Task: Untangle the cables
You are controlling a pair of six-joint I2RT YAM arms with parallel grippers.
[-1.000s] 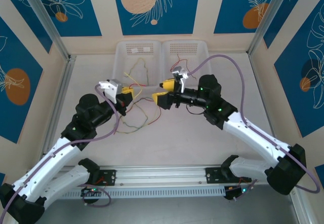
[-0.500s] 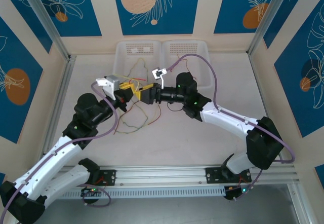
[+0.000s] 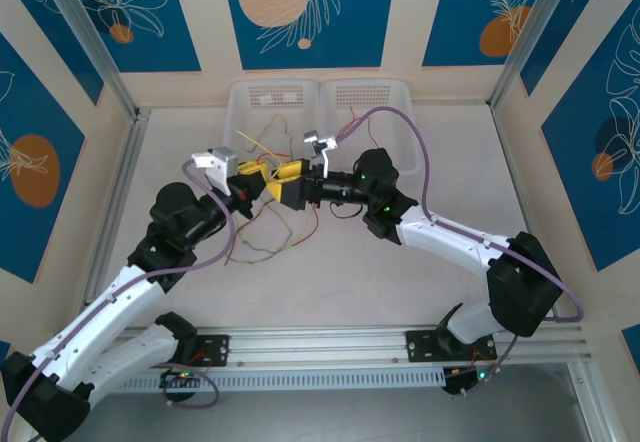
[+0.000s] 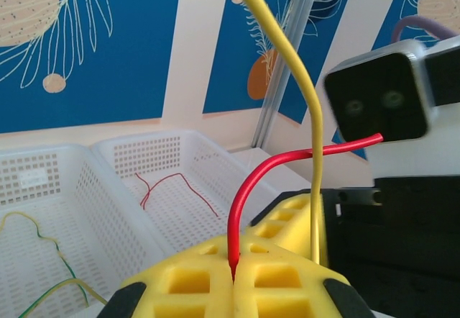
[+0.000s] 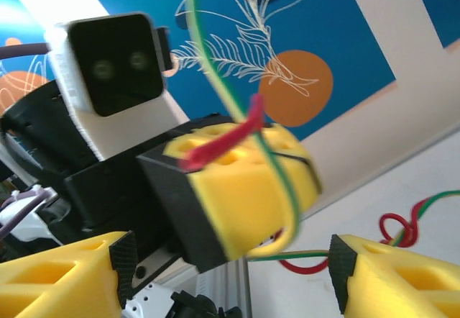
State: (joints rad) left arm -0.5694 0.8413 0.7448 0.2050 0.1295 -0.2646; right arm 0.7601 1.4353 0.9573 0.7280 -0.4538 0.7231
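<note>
From above, my left pincer (image 3: pixel 254 174) is gripping the cables (image 3: pixel 272 224) at their upper ends. The rest of the tangle is drooping beneath it onto the table (image 3: pixel 400 292). My right pincer (image 3: pixel 288 184) is facing it, just beside its tip, and two white baskets (image 3: pixel 375 97) are sitting beyond both. Through my left wrist camera, my yellow pads (image 4: pixel 194 282) are pressing flat together on a red wire (image 4: pixel 248 188), and a yellow wire (image 4: pixel 305 116) is rising just to the right of them; whether that one is clamped too I cannot tell. Through my right wrist camera, my fingers (image 5: pixel 65 275) are standing wide apart, holding nothing. The left pincer (image 5: pixel 237 181) is showing ahead between them with the red wire (image 5: pixel 223 142) poking from its tip, and a green-yellow wire (image 5: pixel 215 66) is crossing in front.
</note>
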